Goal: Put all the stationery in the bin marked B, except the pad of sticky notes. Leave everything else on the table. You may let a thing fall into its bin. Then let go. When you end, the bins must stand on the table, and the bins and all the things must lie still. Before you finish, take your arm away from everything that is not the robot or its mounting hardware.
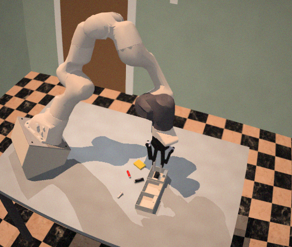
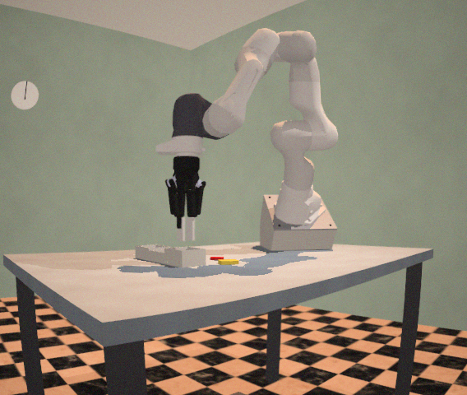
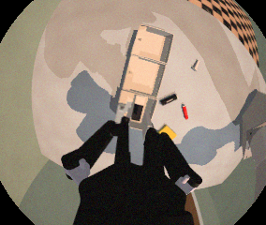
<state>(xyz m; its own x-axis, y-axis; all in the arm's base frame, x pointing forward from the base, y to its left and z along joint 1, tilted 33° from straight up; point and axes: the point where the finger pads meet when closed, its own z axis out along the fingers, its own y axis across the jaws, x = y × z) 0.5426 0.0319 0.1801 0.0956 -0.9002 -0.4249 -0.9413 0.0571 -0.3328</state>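
The joined row of three open bins (image 1: 144, 208) (image 2: 193, 257) (image 3: 167, 46) stands on the table; I cannot read its letters. A black block (image 1: 156, 174) (image 3: 138, 112) lies in the end bin nearest my gripper, with a small greyish patch beside it. My gripper (image 1: 158, 164) (image 2: 186, 239) (image 3: 137, 115) is slightly open and seems empty, just above that end bin. The yellow sticky-note pad (image 1: 139, 164) (image 2: 228, 262) (image 3: 168, 131), a red stick-like thing (image 1: 128, 174) (image 2: 216, 257) (image 3: 184, 112) and a black oblong thing (image 1: 139, 180) (image 3: 168, 98) lie beside the bins.
A small whitish thing (image 1: 120, 195) (image 3: 196, 65) lies on the table, away from the others. The other two bins look empty. The arm's base (image 1: 45, 159) (image 2: 299, 239) stands at the far side of the loose things. The bin walls rise close below my fingertips.
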